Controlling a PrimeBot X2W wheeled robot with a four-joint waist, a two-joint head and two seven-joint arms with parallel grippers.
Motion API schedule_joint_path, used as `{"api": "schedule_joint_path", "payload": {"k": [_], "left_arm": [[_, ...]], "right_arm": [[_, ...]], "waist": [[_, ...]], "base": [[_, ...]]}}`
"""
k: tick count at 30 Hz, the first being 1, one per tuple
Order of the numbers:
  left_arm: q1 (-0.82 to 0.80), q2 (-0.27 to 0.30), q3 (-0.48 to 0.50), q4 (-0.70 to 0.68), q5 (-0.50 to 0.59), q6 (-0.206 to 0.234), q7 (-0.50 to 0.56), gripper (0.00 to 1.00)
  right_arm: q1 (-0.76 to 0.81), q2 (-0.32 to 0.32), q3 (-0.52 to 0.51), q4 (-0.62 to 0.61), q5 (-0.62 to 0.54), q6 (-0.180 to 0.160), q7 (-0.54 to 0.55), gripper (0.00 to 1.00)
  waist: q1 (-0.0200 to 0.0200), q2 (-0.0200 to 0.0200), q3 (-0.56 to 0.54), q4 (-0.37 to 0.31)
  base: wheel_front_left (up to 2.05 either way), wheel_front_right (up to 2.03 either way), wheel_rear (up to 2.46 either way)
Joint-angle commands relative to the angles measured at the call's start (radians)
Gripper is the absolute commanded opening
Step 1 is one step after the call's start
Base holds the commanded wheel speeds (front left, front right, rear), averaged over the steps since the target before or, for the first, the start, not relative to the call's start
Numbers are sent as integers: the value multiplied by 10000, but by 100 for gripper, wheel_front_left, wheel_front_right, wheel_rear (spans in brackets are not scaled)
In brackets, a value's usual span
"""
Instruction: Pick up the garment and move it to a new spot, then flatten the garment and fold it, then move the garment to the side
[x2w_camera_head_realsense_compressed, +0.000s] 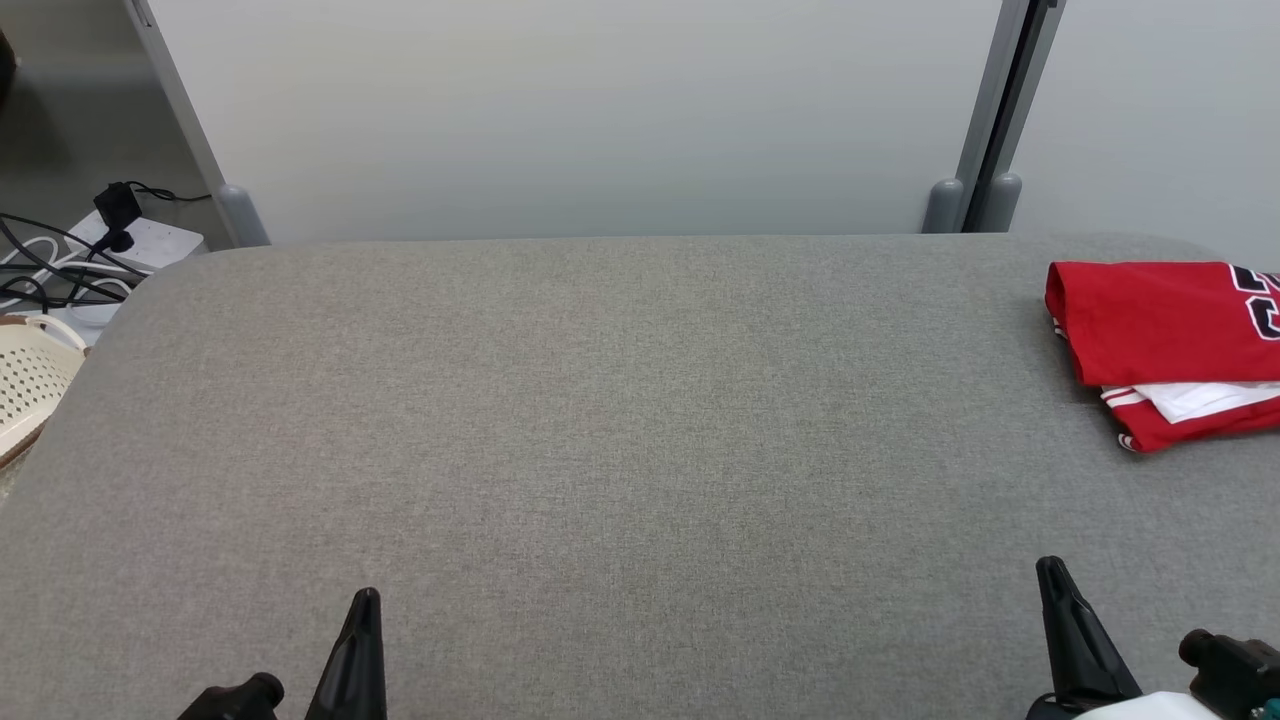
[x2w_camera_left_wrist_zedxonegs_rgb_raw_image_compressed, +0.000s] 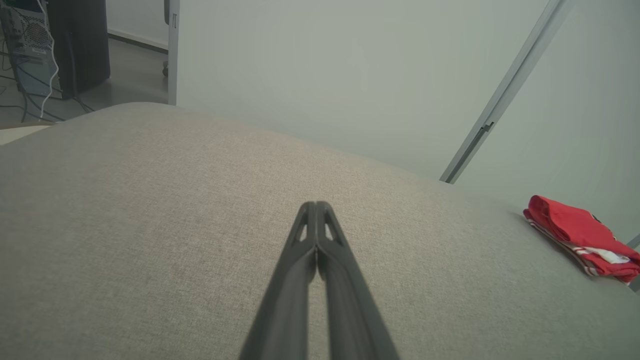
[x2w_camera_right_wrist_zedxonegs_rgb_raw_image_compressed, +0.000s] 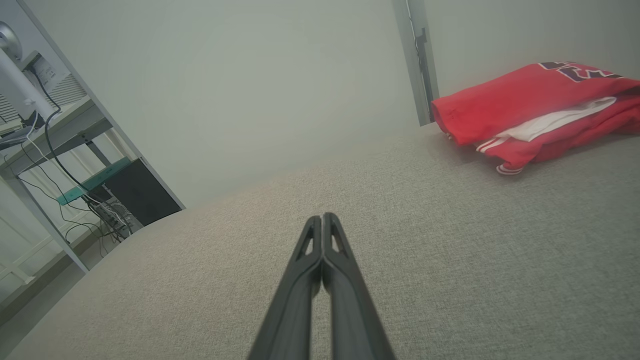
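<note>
Grey fabric covers the tabletop (x2w_camera_head_realsense_compressed: 600, 420), which is backed by a pale wall (x2w_camera_head_realsense_compressed: 580, 110) with a grey post (x2w_camera_head_realsense_compressed: 985, 120) toward the right. The red garment (x2w_camera_head_realsense_compressed: 1165, 340) lies folded at the tabletop's far right, partly cut off by the head view's edge, with white layers showing along its near side. The left tool (x2w_camera_head_realsense_compressed: 366, 600) and right tool (x2w_camera_head_realsense_compressed: 1050, 572) point forward over the near part, each with its fingers pressed together and holding nothing, well apart from the garment. Off the left edge are a cream perforated basket (x2w_camera_head_realsense_compressed: 30, 385) and a white power strip (x2w_camera_head_realsense_compressed: 140, 240) with dark cables.
</note>
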Motion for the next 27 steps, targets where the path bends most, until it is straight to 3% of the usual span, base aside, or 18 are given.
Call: {"api": "schedule_joint_path", "payload": {"k": [1,27], "left_arm": [[-503,105,160,-190,-322,-96,37,0],[-1024,206,473,135,-3304,-463,682,0]], "right_arm": [[-436,-107,-68,-206,320,0,63,0],[-811,-99,-386,14,3092,-1,729,0]], "waist": [[-2,0,7,-1],[-2,0,142,-15]], "base": [[0,0,0],[0,0,0]]}}
